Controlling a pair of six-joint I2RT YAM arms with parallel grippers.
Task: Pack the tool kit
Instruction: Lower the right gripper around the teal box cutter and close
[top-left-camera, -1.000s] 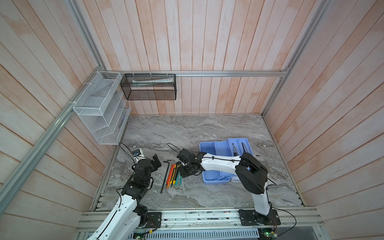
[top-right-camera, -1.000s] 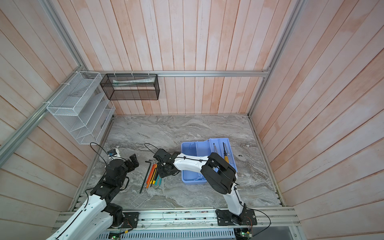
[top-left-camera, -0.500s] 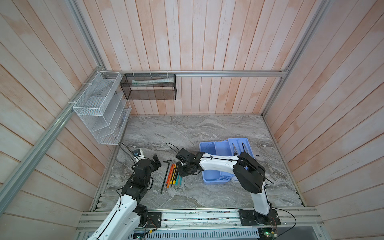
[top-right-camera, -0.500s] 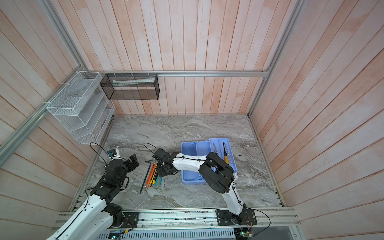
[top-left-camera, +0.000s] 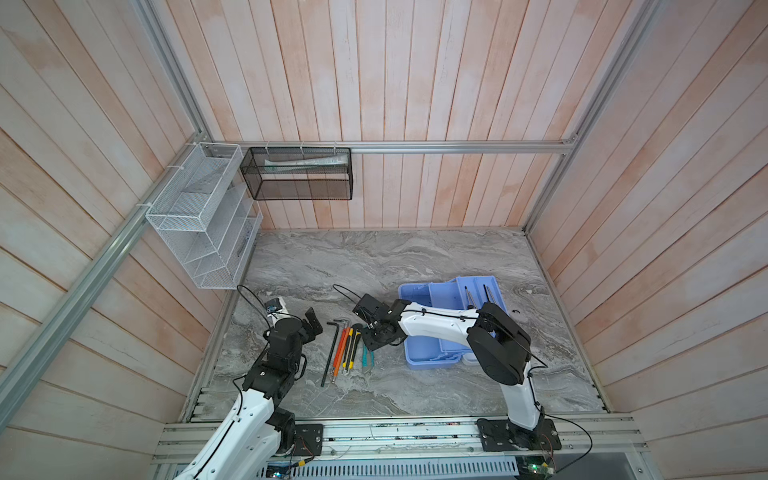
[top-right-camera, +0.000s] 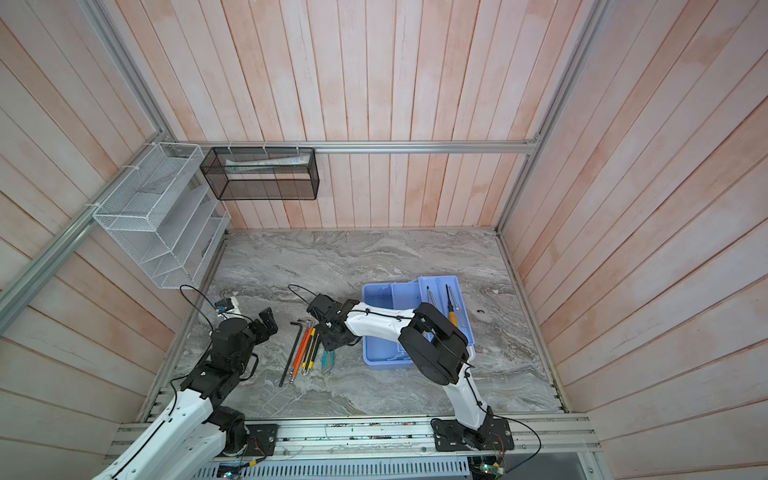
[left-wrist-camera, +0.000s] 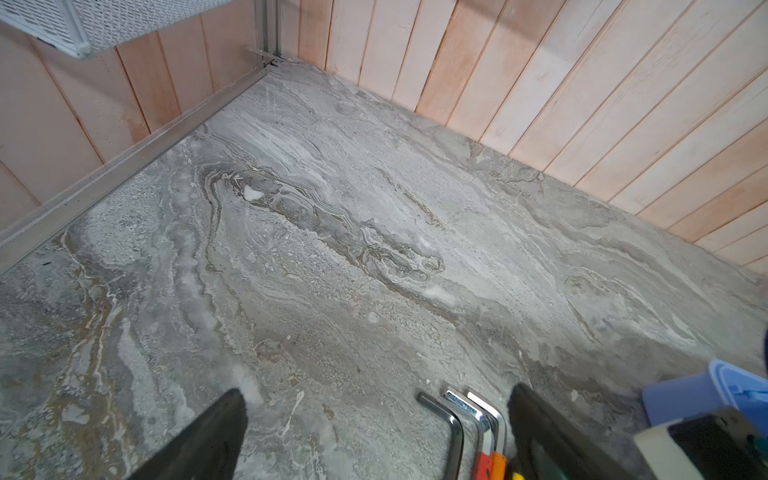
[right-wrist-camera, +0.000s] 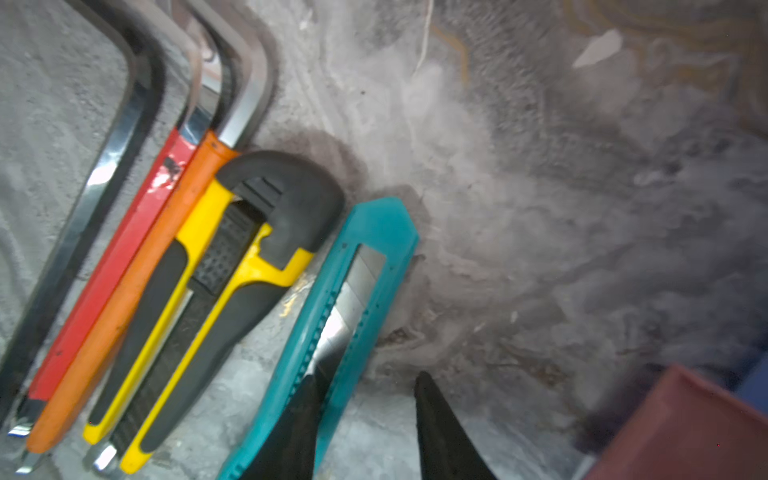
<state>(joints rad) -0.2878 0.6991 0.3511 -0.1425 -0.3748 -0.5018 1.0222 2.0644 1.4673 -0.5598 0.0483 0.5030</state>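
Jaws, left arm: left gripper (top-left-camera: 311, 326) spread to its fullest with nothing between the fingers, hovering off the marble table (top-left-camera: 374, 257) just left of the tool row. Tool row, laid side by side on the table: three hex keys (right-wrist-camera: 104, 166) (one bare black, one red-sleeved, one orange-sleeved); yellow-and-black utility knife (right-wrist-camera: 216, 286); teal utility knife (right-wrist-camera: 353, 286), rightmost, its blade apparently drawn back inside the body. Jaws, right arm: right gripper (right-wrist-camera: 365, 411) partly parted and clamped on nothing. One finger sits over the teal knife's back and the other over bare table beside it; whether either touches cannot be told. Tool kit (top-left-camera: 424, 353): light blue base, lid off, right of the row and near it, with the right forearm reaching across above it. A blue tray (top-left-camera: 478, 280) rests over its far right part and holds screwdrivers (top-right-camera: 451, 316). Packing judged partly done — the row is not yet loaded. Hazards: the jaws straddle one edge of the knife rather than its full width, so closing may skid it into the yellow neighbour and shove the row. A flat, low handle may slip free on lifting, and fingertips pressed too low may scrape the marble. On the carry back, the knife could catch the base's rim.
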